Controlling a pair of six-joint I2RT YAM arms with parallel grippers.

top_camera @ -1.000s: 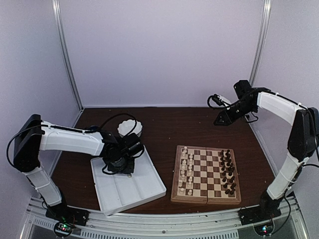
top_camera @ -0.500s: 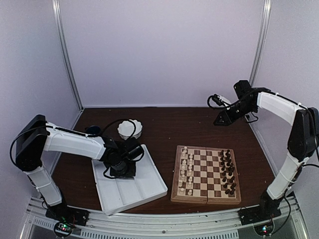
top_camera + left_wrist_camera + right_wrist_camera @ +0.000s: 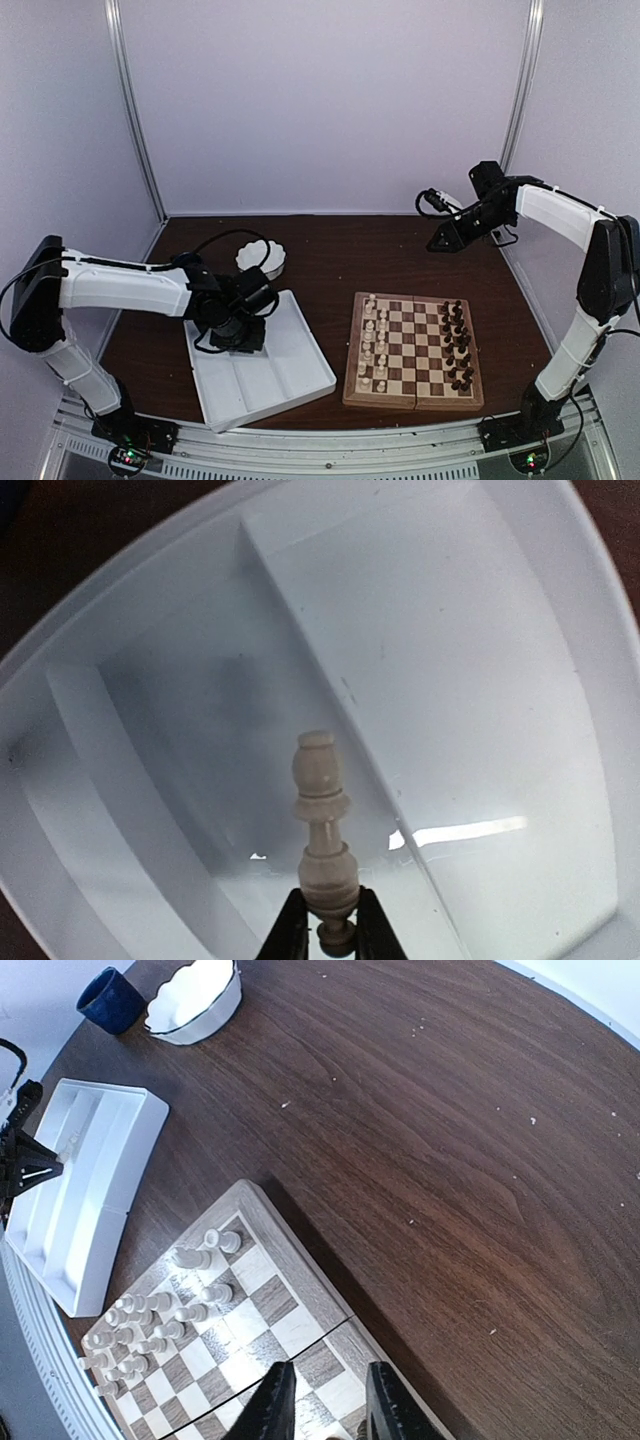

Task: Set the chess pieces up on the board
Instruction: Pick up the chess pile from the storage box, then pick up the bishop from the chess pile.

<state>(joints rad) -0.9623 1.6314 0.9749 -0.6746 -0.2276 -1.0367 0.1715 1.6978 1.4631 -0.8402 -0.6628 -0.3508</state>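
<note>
The chessboard [image 3: 351,358] lies at the front right, with the cream pieces [image 3: 372,340] in rows on its left side and the dark pieces [image 3: 456,345] on its right side. My left gripper [image 3: 238,333] is over the white divided tray [image 3: 290,372]. In the left wrist view it [image 3: 327,912] is shut on the base of one cream piece [image 3: 321,805], held above a tray compartment [image 3: 480,660]. My right gripper [image 3: 441,240] is open and empty, raised above the table behind the board; in its own view it [image 3: 325,1400] hangs over the board's far rim [image 3: 300,1252].
A white scalloped bowl [image 3: 262,257] stands behind the tray, and a dark blue cup [image 3: 110,1000] stands beside the bowl [image 3: 195,995]. The tray [image 3: 90,1170] sits left of the board. Bare brown table [image 3: 450,1110] lies behind the board.
My left gripper has shifted a little left and back over the tray. The right arm has not moved.
</note>
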